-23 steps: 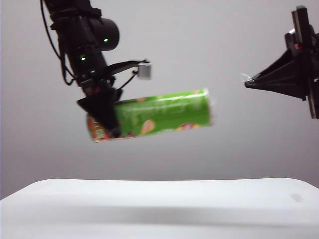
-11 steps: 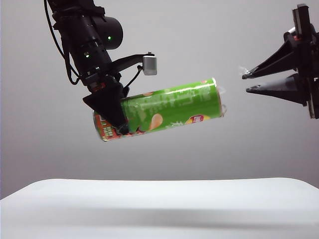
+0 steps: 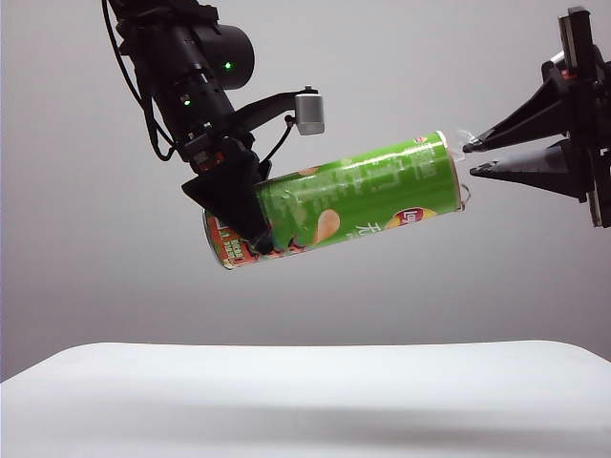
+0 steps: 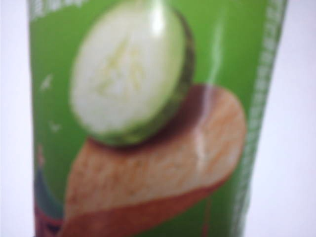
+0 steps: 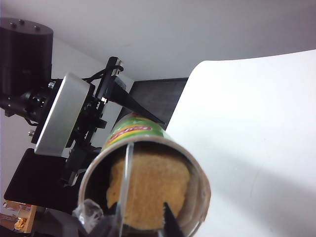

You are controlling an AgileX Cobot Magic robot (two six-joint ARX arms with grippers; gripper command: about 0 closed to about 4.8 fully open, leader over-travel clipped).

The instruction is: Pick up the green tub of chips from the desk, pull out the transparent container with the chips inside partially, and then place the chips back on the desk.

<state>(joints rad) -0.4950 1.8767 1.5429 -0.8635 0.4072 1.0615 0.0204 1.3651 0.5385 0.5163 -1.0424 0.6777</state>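
The green tub of chips hangs in the air well above the desk, tilted with its open end raised to the right. My left gripper is shut on it near the orange-red end; in the left wrist view the tub's label fills the picture and hides the fingers. My right gripper is open, its tips at the open end. In the right wrist view the chips show inside the rim, with an edge of the transparent container standing between the fingertips.
A scrap of clear plastic clings to the right gripper's upper finger. The left arm's silver camera block sticks out above the tub. The white desk lies far below both grippers.
The left arm has carried the tub right and upward, bringing its open end to the right gripper. The right gripper's jaws have gone from shut to open.
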